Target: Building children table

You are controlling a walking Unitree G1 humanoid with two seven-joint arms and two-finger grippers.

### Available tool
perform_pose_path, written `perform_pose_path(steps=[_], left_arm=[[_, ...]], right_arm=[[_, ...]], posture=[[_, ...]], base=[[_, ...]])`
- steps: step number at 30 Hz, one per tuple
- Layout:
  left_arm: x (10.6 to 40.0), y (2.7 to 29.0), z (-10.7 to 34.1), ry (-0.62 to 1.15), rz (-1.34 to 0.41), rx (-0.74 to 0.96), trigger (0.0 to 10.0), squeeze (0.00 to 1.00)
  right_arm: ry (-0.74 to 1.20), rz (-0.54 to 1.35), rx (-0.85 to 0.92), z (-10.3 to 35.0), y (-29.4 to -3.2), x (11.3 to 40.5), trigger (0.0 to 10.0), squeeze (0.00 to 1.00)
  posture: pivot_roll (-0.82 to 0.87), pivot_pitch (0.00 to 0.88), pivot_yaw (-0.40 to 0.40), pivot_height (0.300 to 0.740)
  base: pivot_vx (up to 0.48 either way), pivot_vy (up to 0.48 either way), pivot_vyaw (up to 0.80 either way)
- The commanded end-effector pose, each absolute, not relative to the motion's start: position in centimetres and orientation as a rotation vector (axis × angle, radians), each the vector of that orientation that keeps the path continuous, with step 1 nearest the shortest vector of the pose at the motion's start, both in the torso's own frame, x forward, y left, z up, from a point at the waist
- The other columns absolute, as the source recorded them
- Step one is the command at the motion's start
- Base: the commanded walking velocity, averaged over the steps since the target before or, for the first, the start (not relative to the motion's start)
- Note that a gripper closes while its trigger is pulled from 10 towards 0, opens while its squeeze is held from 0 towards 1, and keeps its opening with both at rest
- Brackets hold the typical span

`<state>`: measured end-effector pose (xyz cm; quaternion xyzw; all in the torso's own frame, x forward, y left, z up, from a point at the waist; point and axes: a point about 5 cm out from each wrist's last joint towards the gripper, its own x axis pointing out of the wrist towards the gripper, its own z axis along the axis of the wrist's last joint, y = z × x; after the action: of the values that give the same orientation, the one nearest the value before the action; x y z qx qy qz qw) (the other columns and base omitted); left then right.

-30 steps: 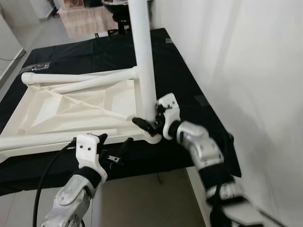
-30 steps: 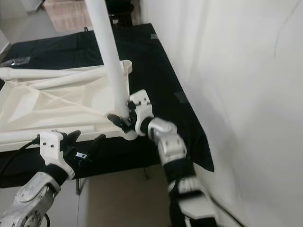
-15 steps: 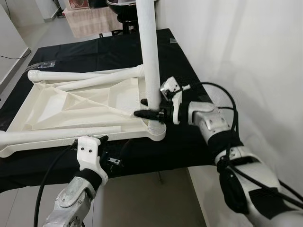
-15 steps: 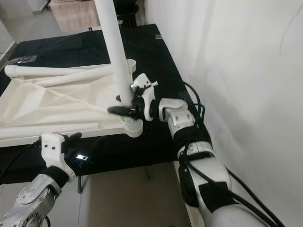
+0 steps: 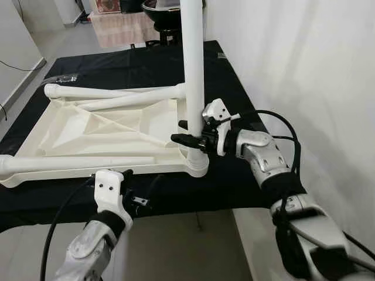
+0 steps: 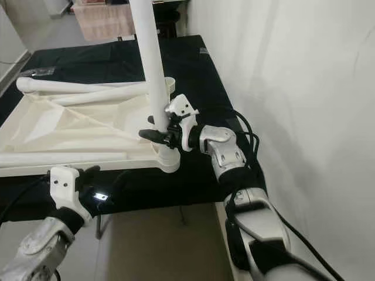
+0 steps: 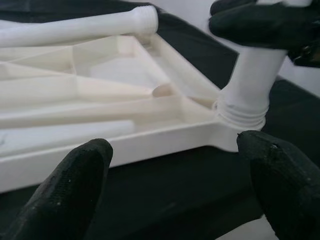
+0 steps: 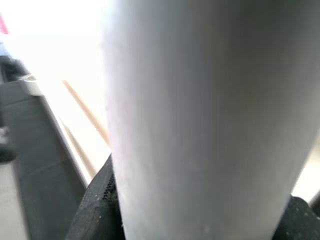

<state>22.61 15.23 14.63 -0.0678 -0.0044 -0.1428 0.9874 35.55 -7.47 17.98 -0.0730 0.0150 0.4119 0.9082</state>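
Observation:
The white children's table top [image 5: 99, 132] lies upside down on the black-covered table. One white leg [image 5: 194, 76] stands upright in the socket [image 5: 197, 165] at the near right corner. My right gripper [image 5: 177, 132] is shut on this leg just above the socket; the right wrist view shows the leg [image 8: 200, 120] close up between black fingers [image 8: 95, 200]. My left gripper [image 5: 140, 178] hovers open below the table's front edge, its fingertips [image 7: 80, 185] apart and facing that corner socket [image 7: 242, 112]. Three more legs [image 5: 111, 92] lie flat on the table top.
A white wall [image 5: 304, 70] runs close along the right side of the black cloth [image 5: 234, 175]. A small clear bag [image 5: 65, 78] lies on the cloth at the far left. A small cloth-covered table and dark furniture [image 5: 164, 7] sit beyond the table.
The camera has shifted. The leg stands straighter in its socket than a second ago, with my right gripper still around it. My left gripper has stayed open near the front edge.

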Motion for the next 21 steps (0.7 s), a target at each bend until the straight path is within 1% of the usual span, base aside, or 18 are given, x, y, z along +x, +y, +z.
perform_pose_path(steps=[1, 2, 4, 5, 6, 8, 9, 10, 11, 12, 13, 14, 15, 17, 18, 20, 21], left_arm=[[22.6, 15.4, 14.7, -0.01, -0.283, -0.132, 10.0, 0.0], [22.7, 15.4, 14.6, -0.008, -0.286, -0.129, 10.0, 0.0], [22.7, 15.4, 14.6, -0.008, -0.286, -0.129, 10.0, 0.0], [22.8, 15.3, 14.5, -0.004, -0.292, -0.133, 10.0, 0.0], [22.8, 15.3, 14.5, -0.004, -0.292, -0.133, 10.0, 0.0], [22.8, 15.1, 14.4, -0.005, -0.296, -0.133, 10.0, 0.0], [22.8, 15.1, 14.4, -0.005, -0.296, -0.133, 10.0, 0.0], [22.9, 15.1, 14.5, -0.01, -0.286, -0.134, 10.0, 0.0], [22.9, 15.2, 14.5, -0.013, -0.278, -0.133, 10.0, 0.0], [22.9, 15.2, 14.5, -0.016, -0.271, -0.133, 10.0, 0.0], [23.0, 15.2, 14.5, -0.017, -0.268, -0.132, 10.0, 0.0], [23.0, 15.2, 14.5, -0.017, -0.268, -0.132, 10.0, 0.0], [22.9, 15.2, 14.6, -0.017, -0.268, -0.131, 10.0, 0.0], [23.0, 15.2, 14.5, -0.016, -0.273, -0.133, 10.0, 0.0], [23.0, 15.2, 14.5, -0.016, -0.273, -0.133, 10.0, 0.0], [23.0, 15.2, 14.5, -0.014, -0.278, -0.134, 10.0, 0.0], [23.0, 15.2, 14.5, -0.014, -0.278, -0.134, 10.0, 0.0]], right_arm=[[0.235, 0.794, -0.184, 13.9, -6.6, 34.1, 0.0, 0.0], [0.235, 0.711, -0.177, 12.9, -5.1, 32.1, 0.0, 0.0], [0.235, 0.711, -0.177, 12.9, -5.1, 32.1, 0.0, 0.0], [0.214, 0.634, -0.179, 12.9, -4.7, 32.0, 0.0, 0.0], [0.214, 0.634, -0.179, 12.9, -4.7, 32.0, 0.0, 0.0], [0.191, 0.581, -0.188, 12.8, -4.6, 33.4, 0.0, 0.0], [0.191, 0.581, -0.188, 12.8, -4.6, 33.4, 0.0, 0.0], [0.184, 0.561, -0.188, 12.9, -4.7, 34.1, 10.0, 0.0], [0.178, 0.553, -0.19, 13.0, -4.7, 34.2, 10.0, 0.0], [0.172, 0.589, -0.178, 13.2, -4.6, 34.4, 10.0, 0.1], [0.162, 0.635, -0.151, 13.4, -4.5, 34.5, 10.0, 1.0], [0.162, 0.635, -0.151, 13.4, -4.5, 34.5, 10.0, 1.0], [0.161, 0.681, -0.135, 13.7, -4.4, 34.4, 10.0, 1.0], [0.131, 0.788, -0.158, 15.1, -4.9, 35.2, 10.0, 1.0], [0.131, 0.788, -0.158, 15.1, -4.9, 35.2, 10.0, 1.0], [0.113, 0.881, -0.172, 16.4, -5.4, 35.7, 10.0, 1.0], [0.113, 0.881, -0.172, 16.4, -5.4, 35.7, 10.0, 1.0]], posture=[[0.01, 0.111, 0.033, 0.74], [0.01, 0.095, 0.041, 0.74], [0.01, 0.095, 0.041, 0.74], [0.02, 0.085, 0.03, 0.74], [0.02, 0.085, 0.03, 0.74], [0.02, 0.078, 0.023, 0.74], [0.02, 0.078, 0.023, 0.74], [0.02, 0.078, 0.024, 0.74], [0.02, 0.078, 0.024, 0.74], [0.02, 0.079, 0.025, 0.74], [0.02, 0.079, 0.025, 0.74], [0.02, 0.079, 0.025, 0.74], [0.02, 0.079, 0.025, 0.74], [0.02, 0.077, 0.029, 0.74], [0.02, 0.077, 0.029, 0.74], [0.02, 0.077, 0.029, 0.74], [0.02, 0.077, 0.029, 0.74]], base=[[0.0, 0.0, 0.0], [0.0, 0.0, 0.0], [0.0, 0.0, 0.0], [0.0, 0.0, 0.0], [0.0, 0.0, 0.0], [0.0, 0.0, 0.0], [0.0, 0.0, 0.0], [0.0, 0.0, 0.0], [0.0, 0.0, 0.0], [0.0, 0.0, 0.0], [0.0, 0.0, 0.0], [0.0, 0.0, 0.0], [0.0, 0.0, 0.0], [0.0, 0.0, 0.0], [0.0, 0.0, 0.0], [0.0, 0.0, 0.0], [0.0, 0.0, 0.0]])
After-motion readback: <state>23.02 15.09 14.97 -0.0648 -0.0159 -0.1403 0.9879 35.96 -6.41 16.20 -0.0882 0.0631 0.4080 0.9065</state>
